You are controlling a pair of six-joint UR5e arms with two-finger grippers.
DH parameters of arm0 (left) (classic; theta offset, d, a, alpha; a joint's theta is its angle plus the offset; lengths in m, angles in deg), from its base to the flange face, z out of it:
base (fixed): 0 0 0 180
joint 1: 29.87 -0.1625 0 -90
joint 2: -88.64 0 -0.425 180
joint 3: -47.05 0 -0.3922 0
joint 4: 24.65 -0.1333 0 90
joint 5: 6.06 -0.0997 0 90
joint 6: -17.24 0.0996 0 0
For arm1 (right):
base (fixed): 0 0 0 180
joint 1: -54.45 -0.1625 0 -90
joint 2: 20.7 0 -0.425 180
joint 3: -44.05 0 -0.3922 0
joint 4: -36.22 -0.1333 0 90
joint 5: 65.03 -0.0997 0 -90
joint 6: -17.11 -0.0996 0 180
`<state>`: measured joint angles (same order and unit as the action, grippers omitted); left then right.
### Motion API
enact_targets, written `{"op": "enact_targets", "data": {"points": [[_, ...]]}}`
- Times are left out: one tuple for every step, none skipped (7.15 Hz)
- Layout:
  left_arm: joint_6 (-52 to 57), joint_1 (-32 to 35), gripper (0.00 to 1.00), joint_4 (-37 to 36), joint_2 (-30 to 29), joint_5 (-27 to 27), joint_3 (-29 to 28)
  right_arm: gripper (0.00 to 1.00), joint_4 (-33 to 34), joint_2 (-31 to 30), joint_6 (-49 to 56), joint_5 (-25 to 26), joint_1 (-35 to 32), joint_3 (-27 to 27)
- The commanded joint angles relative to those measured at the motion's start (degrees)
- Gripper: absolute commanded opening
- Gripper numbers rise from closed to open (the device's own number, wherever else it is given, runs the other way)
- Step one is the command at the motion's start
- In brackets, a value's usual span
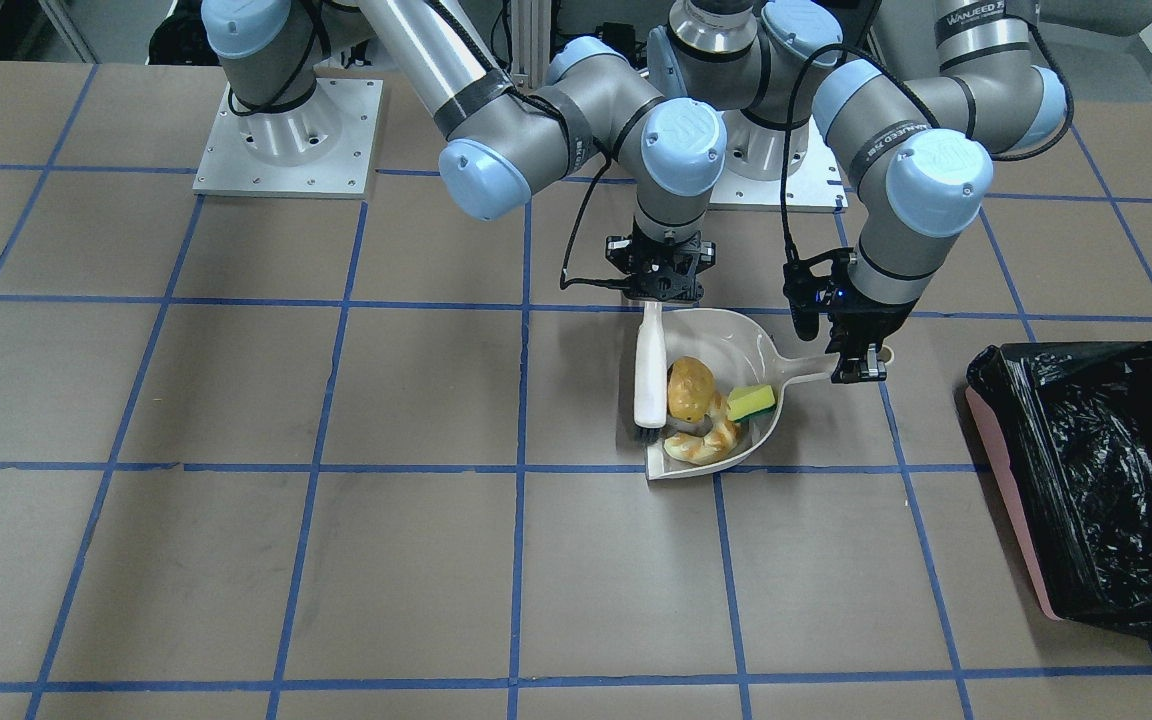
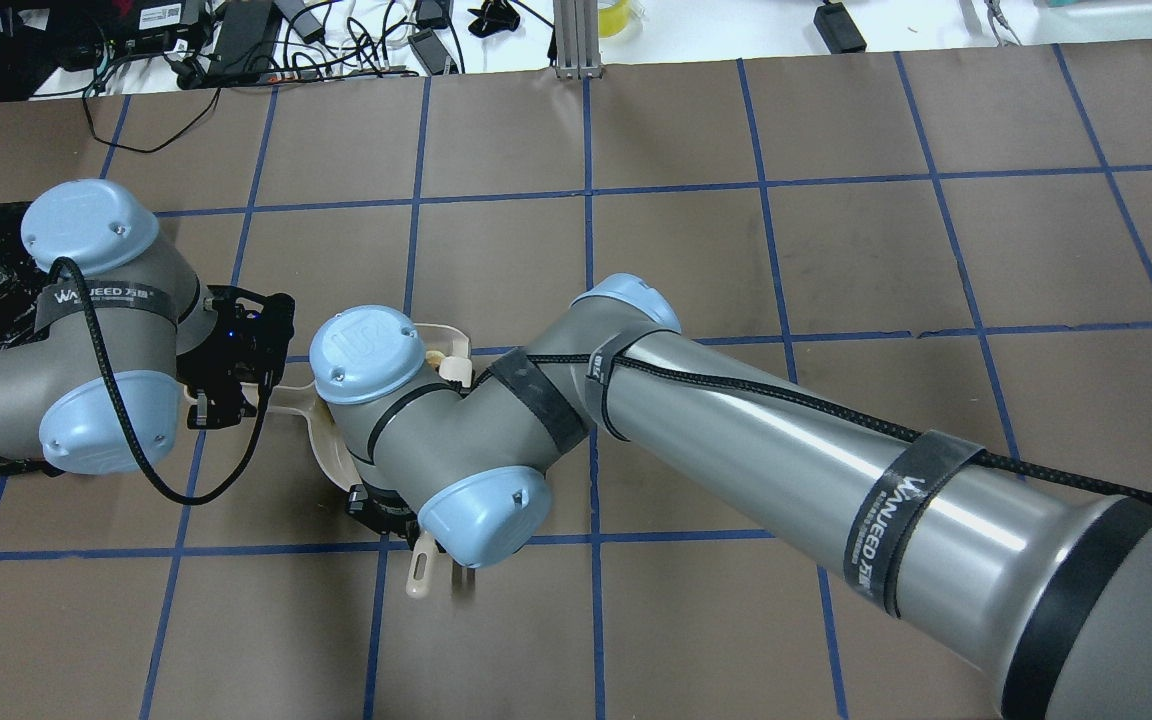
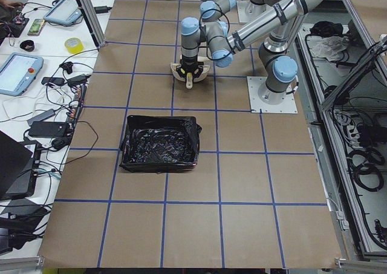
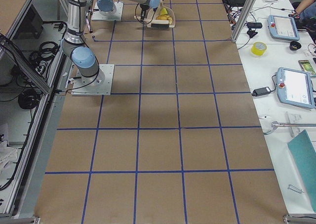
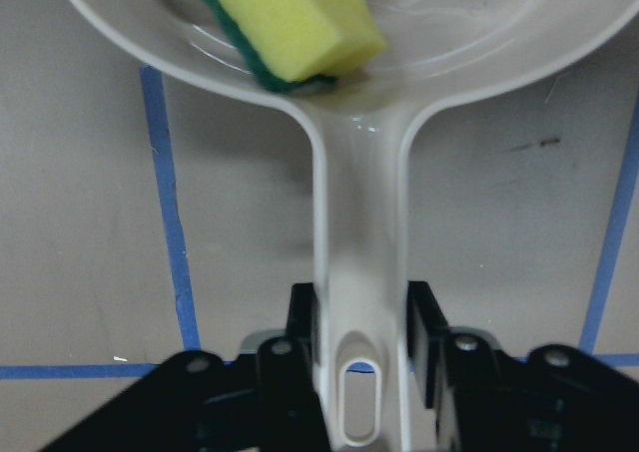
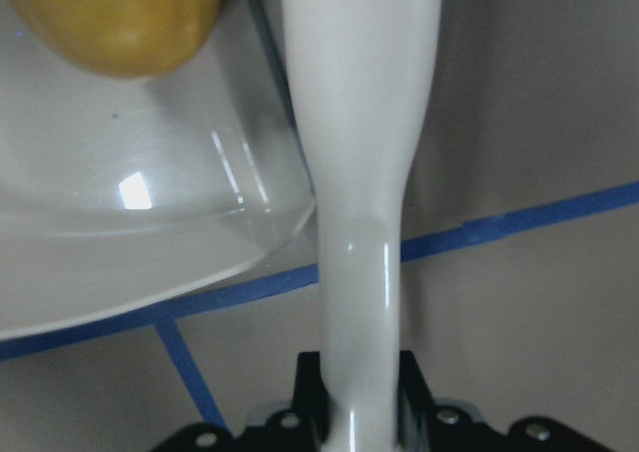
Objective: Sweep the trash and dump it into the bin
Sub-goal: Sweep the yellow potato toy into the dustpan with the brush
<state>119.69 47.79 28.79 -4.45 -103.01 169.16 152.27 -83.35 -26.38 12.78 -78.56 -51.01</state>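
Note:
The cream dustpan (image 1: 726, 335) lies on the table and holds all the trash: the potato-like lump (image 1: 689, 388), the croissant-like piece (image 1: 704, 443) and the yellow-green sponge (image 1: 751, 402). My left gripper (image 1: 858, 365) is shut on the dustpan handle (image 5: 359, 252), and the sponge (image 5: 285, 23) shows just ahead of it. My right gripper (image 1: 658, 295) is shut on the white brush handle (image 1: 649, 365); the brush's black bristles (image 1: 648, 432) rest at the pan's side. In the right wrist view the handle (image 6: 359, 173) passes beside the lump (image 6: 110, 18). The pink bin with its black bag (image 1: 1096, 480) stands apart from the pan, on my left arm's side.
Two arm base plates (image 1: 286, 140) sit at the robot's edge of the table. Blue tape lines grid the brown surface. Side benches hold tablets (image 4: 295, 88), cables and a tape roll (image 4: 258, 48). The bin also shows in the exterior left view (image 3: 160, 143).

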Motion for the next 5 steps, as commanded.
{"op": "enact_targets", "data": {"points": [[0.2, -0.7, 0.00, -0.1, 0.0, 0.6, -0.1, 0.04, -0.6, -0.3, 6.1, 1.8, -0.3, 0.2], [0.1, -0.7, 0.00, -0.4, -0.1, 0.8, -0.2, 0.04, -0.6, -1.4, 5.9, 5.2, 0.0, 0.0], [0.1, -0.8, 0.00, -0.4, -0.2, 2.1, -0.3, 0.03, -4.0, -3.2, 6.7, 7.4, 1.8, -0.2], [0.0, -0.8, 0.00, -0.5, -0.5, 3.0, -0.5, 0.03, -7.0, -5.1, 10.2, 9.3, 3.7, -0.4], [0.0, -0.8, 0.00, -0.9, -0.9, 3.1, -0.6, 0.03, -10.2, -7.5, 13.4, 9.3, 6.8, -0.4]]}}
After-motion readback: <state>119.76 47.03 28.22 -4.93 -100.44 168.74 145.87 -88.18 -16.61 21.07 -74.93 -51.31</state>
